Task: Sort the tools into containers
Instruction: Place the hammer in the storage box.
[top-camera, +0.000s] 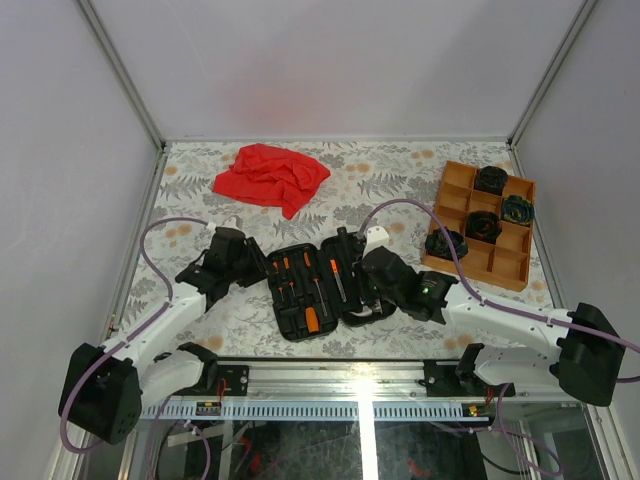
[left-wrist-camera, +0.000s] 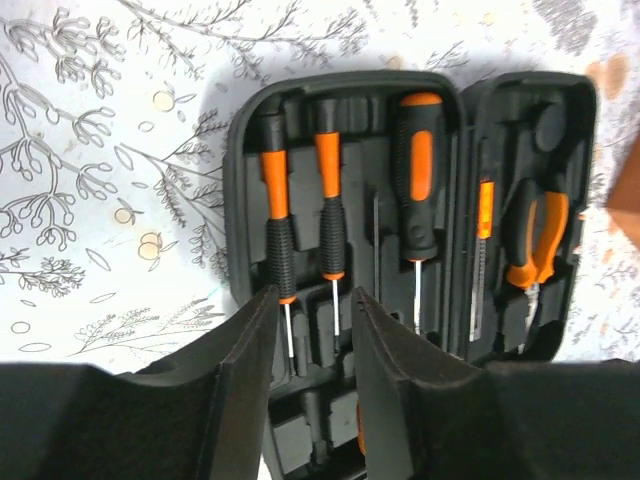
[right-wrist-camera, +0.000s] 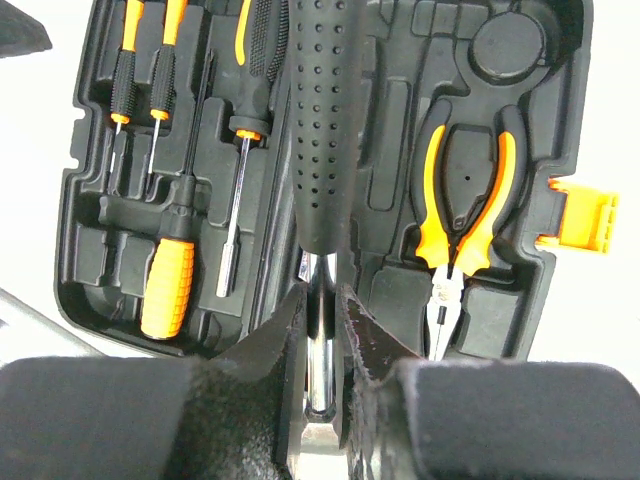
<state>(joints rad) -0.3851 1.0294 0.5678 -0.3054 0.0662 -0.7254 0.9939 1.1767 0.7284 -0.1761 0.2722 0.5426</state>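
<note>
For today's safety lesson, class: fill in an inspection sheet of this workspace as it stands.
Surface: floral-patterned table.
Job's things: open tool case holds screwdrivers and pliers; hammer held over it; coiled bundles in orange tray.
Clutter: red cloth, far side of table.
Grippers: left gripper open above case; right gripper shut on hammer shaft.
Cables: purple cables arch above the table.
Surroundings: plain walls, metal rail at near edge.

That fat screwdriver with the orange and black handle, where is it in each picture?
Top external: the fat screwdriver sits mid-picture in the open case.
Left wrist: upper middle, handle pointing up.
Right wrist: top edge, left of centre, handle cut off.
Shared landmark: two thin screwdrivers lie just left of it in every view.
</note>
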